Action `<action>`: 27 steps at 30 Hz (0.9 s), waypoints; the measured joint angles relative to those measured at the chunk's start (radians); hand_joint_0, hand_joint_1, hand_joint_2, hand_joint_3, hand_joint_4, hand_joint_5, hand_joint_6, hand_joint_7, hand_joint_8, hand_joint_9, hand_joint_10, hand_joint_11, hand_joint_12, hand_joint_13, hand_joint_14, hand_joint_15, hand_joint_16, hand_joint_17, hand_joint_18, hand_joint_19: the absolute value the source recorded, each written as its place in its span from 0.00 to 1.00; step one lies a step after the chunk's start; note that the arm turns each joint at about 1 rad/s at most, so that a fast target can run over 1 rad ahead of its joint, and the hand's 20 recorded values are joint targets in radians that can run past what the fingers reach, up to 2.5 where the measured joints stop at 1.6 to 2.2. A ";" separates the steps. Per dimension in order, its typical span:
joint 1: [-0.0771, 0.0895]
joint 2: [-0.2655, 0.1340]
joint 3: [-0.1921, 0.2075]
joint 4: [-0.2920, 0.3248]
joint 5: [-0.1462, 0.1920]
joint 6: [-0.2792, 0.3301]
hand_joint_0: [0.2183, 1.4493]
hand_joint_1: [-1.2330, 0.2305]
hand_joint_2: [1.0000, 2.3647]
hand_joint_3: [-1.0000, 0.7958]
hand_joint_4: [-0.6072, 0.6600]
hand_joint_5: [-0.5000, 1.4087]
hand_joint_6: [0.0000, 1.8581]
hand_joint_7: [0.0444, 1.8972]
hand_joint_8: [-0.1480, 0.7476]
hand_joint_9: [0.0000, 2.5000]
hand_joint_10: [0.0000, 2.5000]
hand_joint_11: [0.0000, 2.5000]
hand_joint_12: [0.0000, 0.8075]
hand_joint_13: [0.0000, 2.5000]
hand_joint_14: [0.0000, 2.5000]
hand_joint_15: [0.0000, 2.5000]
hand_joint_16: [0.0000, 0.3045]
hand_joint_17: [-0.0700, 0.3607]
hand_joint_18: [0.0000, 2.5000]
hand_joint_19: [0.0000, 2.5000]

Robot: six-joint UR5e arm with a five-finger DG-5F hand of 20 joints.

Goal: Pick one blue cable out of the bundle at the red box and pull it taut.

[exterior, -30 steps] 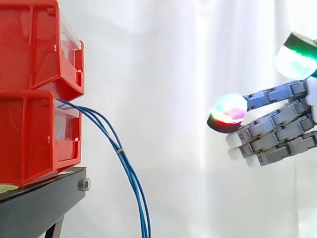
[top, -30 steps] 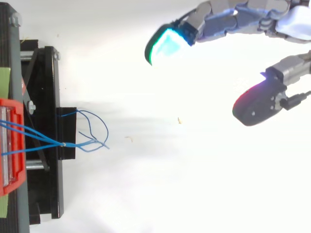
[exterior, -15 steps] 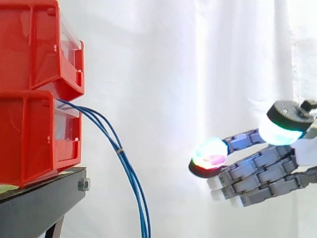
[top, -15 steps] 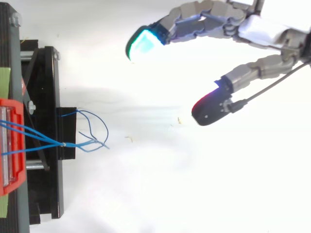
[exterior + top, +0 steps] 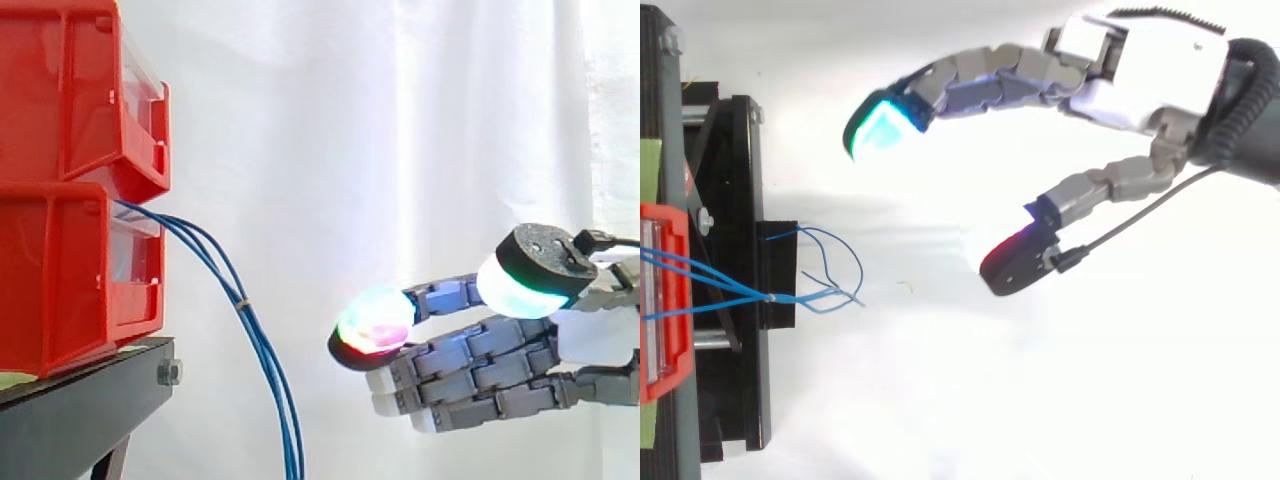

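My hand: open and holding nothing. The fingers are spread and only lightly bent, and it sits well apart from the red box, on the box's open-front side and about level with its bottom edge.
My fingertips: they point at the red box. In the top view one glows green and another red, with a wide gap between them and no cable in it.
Space between: bare white background lies between my fingertips and the cables that hang in front of the red box. Nothing touches.
Blue cables: they come out of the red box's front, arc away from it and hang slack below its lower edge. In the top view their loose ends curl just beyond the box on my side.
Tie: a pale band holds the strands together just above and in front of the red box's lower corner.
Stand: black, directly under the red box.
Upper bin: red, stacked on top of the red box.
Curtain: white, behind the red box and everything else.
Done, as I judge it: my hand is lined up toward the bundle and spread ready for a pinch.
Left, as I judge it: closing the gap to the red box, singling out one strand from those in the tie, pinching it, and drawing it away until it runs straight.
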 measured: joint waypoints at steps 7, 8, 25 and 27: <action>0.018 -0.079 0.097 -0.028 -0.014 0.028 0.22 0.29 0.00 0.28 0.66 0.19 0.27 0.35 0.50 0.20 0.00 0.02 0.44 0.12 0.00 0.04 0.18 0.45 0.04 0.04; 0.018 -0.090 0.115 -0.037 -0.020 0.035 0.22 0.29 0.00 0.28 0.66 0.19 0.27 0.35 0.50 0.20 0.00 0.02 0.44 0.12 0.00 0.04 0.18 0.45 0.04 0.04; 0.037 -0.191 0.246 -0.065 -0.048 0.070 0.22 0.32 0.00 0.28 0.75 0.22 0.27 0.42 0.52 0.22 0.00 0.02 0.44 0.12 0.00 0.04 0.18 0.45 0.04 0.04; 0.038 -0.204 0.263 -0.069 -0.056 0.075 0.22 0.32 0.00 0.28 0.76 0.22 0.27 0.43 0.52 0.22 0.00 0.02 0.44 0.12 0.00 0.04 0.18 0.45 0.05 0.04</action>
